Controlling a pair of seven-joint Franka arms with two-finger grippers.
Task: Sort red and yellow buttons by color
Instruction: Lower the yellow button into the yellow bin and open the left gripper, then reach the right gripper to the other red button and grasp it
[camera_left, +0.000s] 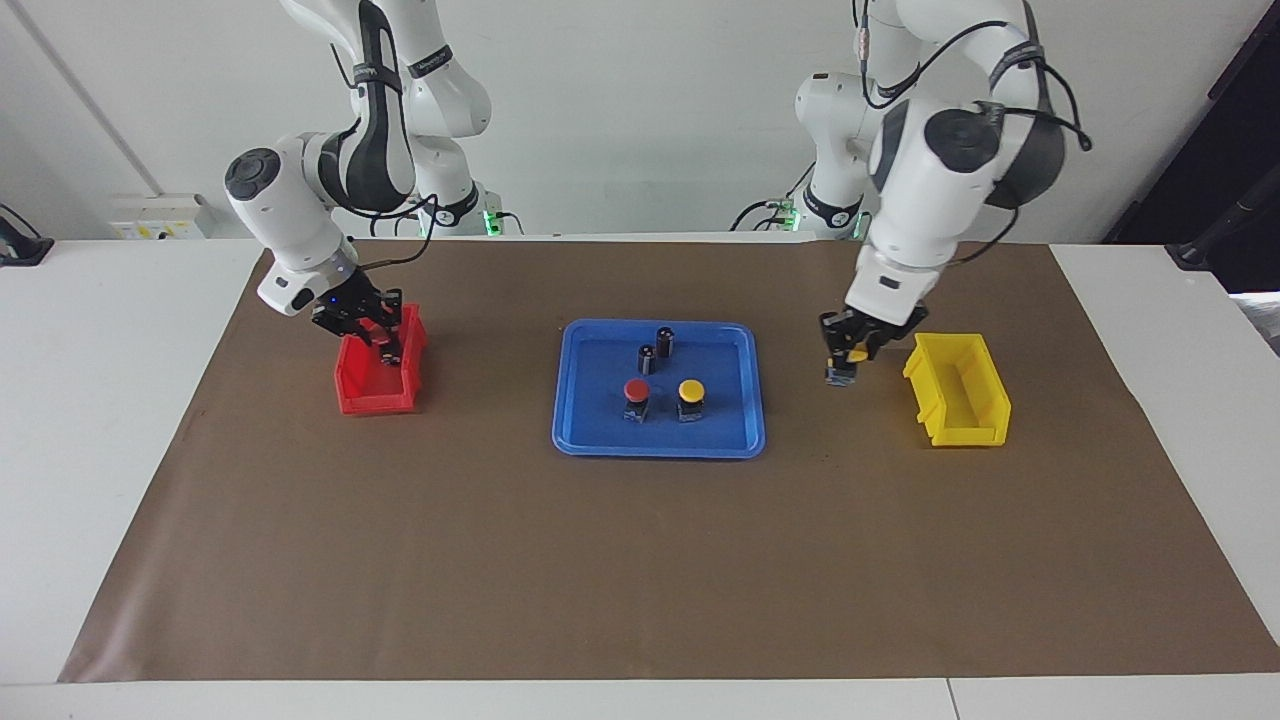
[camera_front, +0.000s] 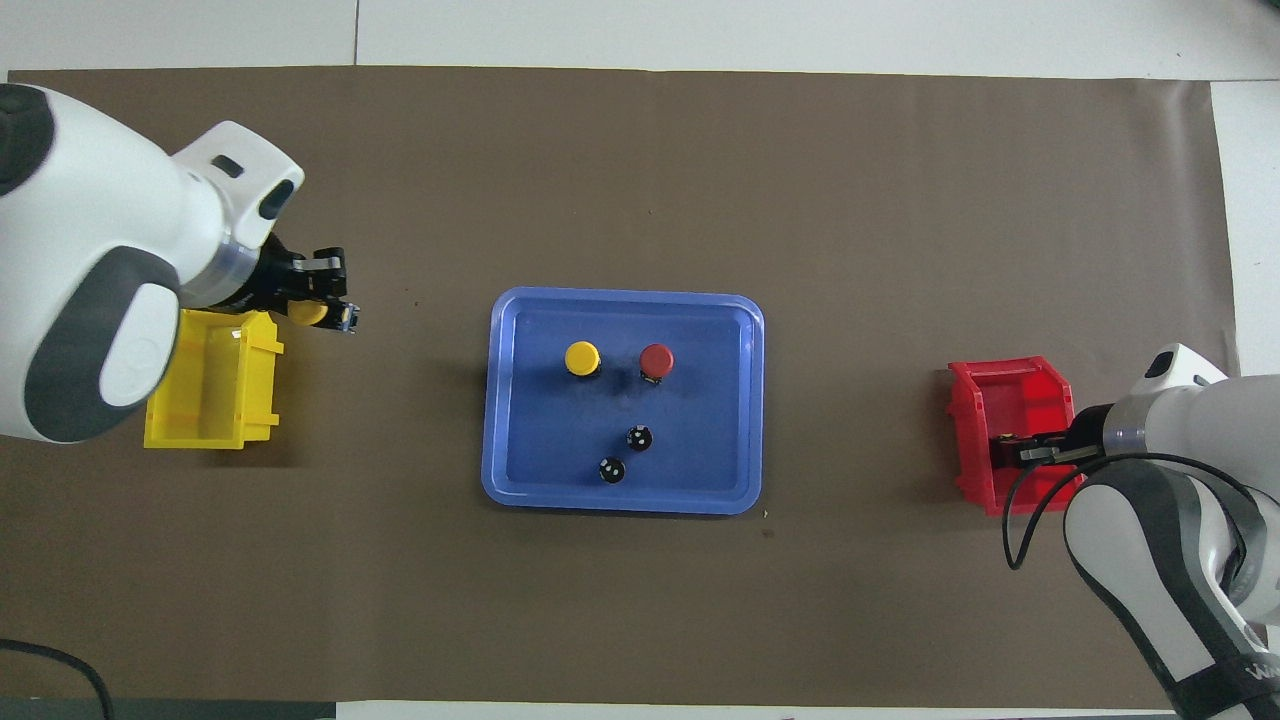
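Observation:
A blue tray (camera_left: 660, 442) (camera_front: 620, 500) holds one red button (camera_left: 636, 390) (camera_front: 656, 358) and one yellow button (camera_left: 691, 390) (camera_front: 582, 357), standing side by side. My left gripper (camera_left: 845, 362) (camera_front: 325, 312) is shut on another yellow button (camera_left: 856, 354) (camera_front: 307, 313). It hangs above the mat between the tray and the yellow bin (camera_left: 960, 405) (camera_front: 210, 400), close to the bin's rim. My right gripper (camera_left: 380, 340) (camera_front: 1010, 452) reaches down into the red bin (camera_left: 375, 398) (camera_front: 1010, 385), shut on a red button whose dark base (camera_left: 388, 352) shows.
Two dark upright cylinders (camera_left: 647, 357) (camera_left: 665, 340) (camera_front: 639, 436) (camera_front: 611, 469) stand in the tray, nearer to the robots than the buttons. A brown mat (camera_left: 640, 560) covers the table under everything.

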